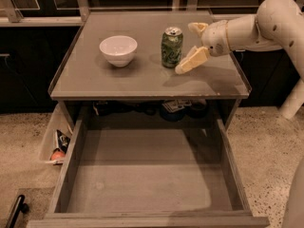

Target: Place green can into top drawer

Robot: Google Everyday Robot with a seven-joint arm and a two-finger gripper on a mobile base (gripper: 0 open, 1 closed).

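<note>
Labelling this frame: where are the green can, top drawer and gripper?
green can [171, 49], camera view, its patterned side.
top drawer [142, 184], camera view, its bare bottom.
gripper [186, 49], camera view, between its open jaws, right of the can.

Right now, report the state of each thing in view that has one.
green can: upright on the cabinet top, not gripped.
top drawer: pulled open, the can not in it.
white bowl: upright on the cabinet top, left of the can.
gripper: open, just right of the can, not closed on it.
</note>
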